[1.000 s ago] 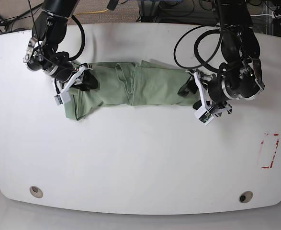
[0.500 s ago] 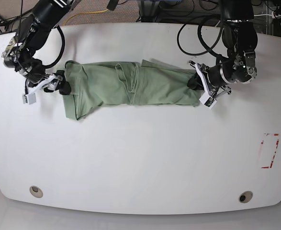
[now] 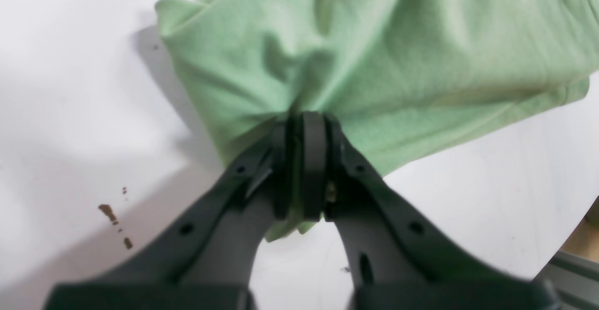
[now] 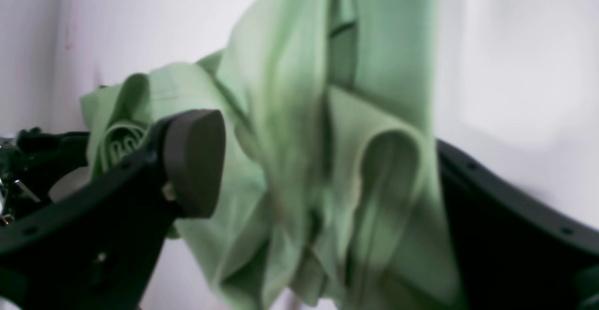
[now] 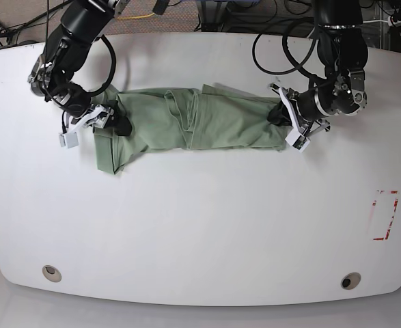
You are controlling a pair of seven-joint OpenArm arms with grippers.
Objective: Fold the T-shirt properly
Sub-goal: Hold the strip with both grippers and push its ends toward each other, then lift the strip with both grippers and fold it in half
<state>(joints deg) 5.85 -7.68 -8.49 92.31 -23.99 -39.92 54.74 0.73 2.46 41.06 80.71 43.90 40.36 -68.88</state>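
White worktop (image 5: 200, 225) is filling most of the base view, with cables and dark floor being glimpsed beyond its far edge. The T-shirt (image 5: 186, 126) is lying stretched in a long, wrinkled band across the far half of the worktop, running between the two arms.

At the band's end on the base view's right, the left hand (image 5: 281, 117) is being kept pinched on the T-shirt (image 3: 374, 57); in the left wrist view the left hand (image 3: 302, 165) is shown with its jaws pressed together on a gathered tuck of hem, a scrap of cloth poking out beneath them. The gripped layers are being hidden by the black pads (image 3: 313, 160), so how many are caught cannot be told.

At the other end, the right hand (image 5: 104, 121) is standing wide, with the T-shirt (image 4: 304, 160) bunched between its jaws in the right wrist view. That view is blurred, and the right hand (image 4: 323, 169) is partly covered: only one pad (image 4: 194, 160) is being seen clearly, the opposite jaw being draped by folds. Whether cloth is being touched by either pad cannot be made out.

Folds near the band's middle are overlapping, so the sleeves and collar are hard to pick out.

Open worktop is being left all along the near side, up to the rounded front edge. A red-marked rectangle (image 5: 384, 214) is lying near the right edge, well apart from the T-shirt.
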